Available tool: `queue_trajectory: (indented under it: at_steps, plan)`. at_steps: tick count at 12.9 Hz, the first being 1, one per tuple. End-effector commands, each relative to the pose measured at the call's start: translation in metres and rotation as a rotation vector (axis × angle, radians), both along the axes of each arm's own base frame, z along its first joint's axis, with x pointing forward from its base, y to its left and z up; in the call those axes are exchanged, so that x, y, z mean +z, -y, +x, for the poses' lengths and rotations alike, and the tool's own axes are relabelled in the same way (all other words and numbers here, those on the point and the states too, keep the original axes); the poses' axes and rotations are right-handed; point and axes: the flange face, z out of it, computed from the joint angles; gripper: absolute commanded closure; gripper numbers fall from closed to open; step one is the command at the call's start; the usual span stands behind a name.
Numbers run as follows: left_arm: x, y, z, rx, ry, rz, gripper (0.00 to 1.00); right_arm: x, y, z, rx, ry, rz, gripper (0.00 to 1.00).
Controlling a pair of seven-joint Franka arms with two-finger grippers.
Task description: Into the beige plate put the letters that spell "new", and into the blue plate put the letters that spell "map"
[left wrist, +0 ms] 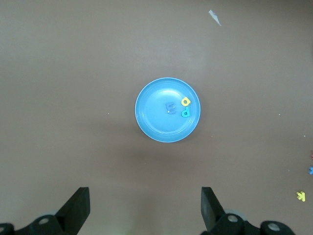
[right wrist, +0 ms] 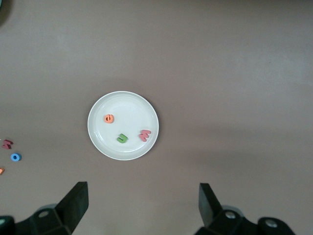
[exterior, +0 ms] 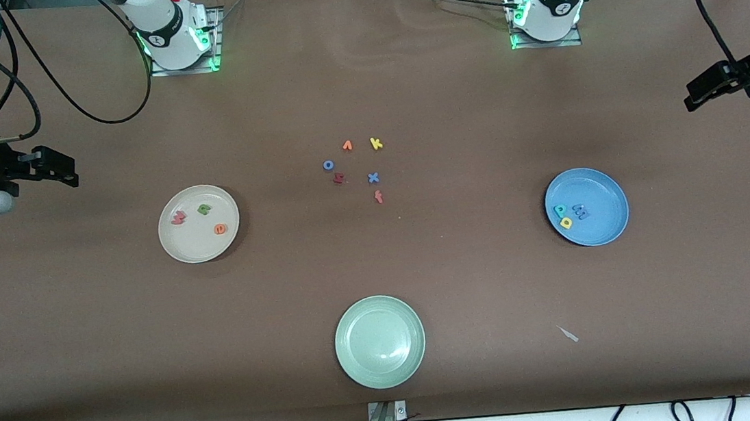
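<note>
The beige plate (exterior: 196, 248) lies toward the right arm's end of the table. In it rest the pinkish-red w (exterior: 177, 218), green n (exterior: 204, 209) and orange e (exterior: 220, 229). The blue plate (exterior: 596, 182) lies toward the left arm's end and holds the teal p (exterior: 560, 210), yellow a (exterior: 566, 222) and blue m (exterior: 580, 211). My right gripper (right wrist: 143, 203) hangs open and empty high over bare table beside the beige plate (right wrist: 122, 105). My left gripper (left wrist: 145, 205) hangs open and empty high over bare table beside the blue plate (left wrist: 156, 122).
A pale green plate (exterior: 379, 341) sits empty near the front edge. Several loose letters lie mid-table: orange v (exterior: 347, 146), yellow k (exterior: 376, 143), blue o (exterior: 328, 165), dark red h (exterior: 339, 178), blue x (exterior: 373, 177). A small white scrap (exterior: 568, 333) lies on the cloth.
</note>
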Motion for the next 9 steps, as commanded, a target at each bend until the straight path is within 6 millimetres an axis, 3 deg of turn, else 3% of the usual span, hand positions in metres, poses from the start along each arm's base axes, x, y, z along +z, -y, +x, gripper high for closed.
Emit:
queue_trajectory:
  at_steps: [1, 4, 9]
  plan:
    - [-0.007, -0.001, -0.013, -0.023, 0.058, -0.018, 0.00, 0.007, 0.000, 0.001, 0.003, 0.002, -0.008, 0.00]
    - [-0.019, -0.003, -0.010, -0.018, 0.041, -0.025, 0.00, 0.007, 0.001, 0.001, 0.006, 0.000, -0.007, 0.00]
    - [-0.018, -0.008, -0.009, -0.007, 0.043, -0.028, 0.00, 0.004, 0.004, 0.000, -0.002, -0.008, -0.007, 0.00]
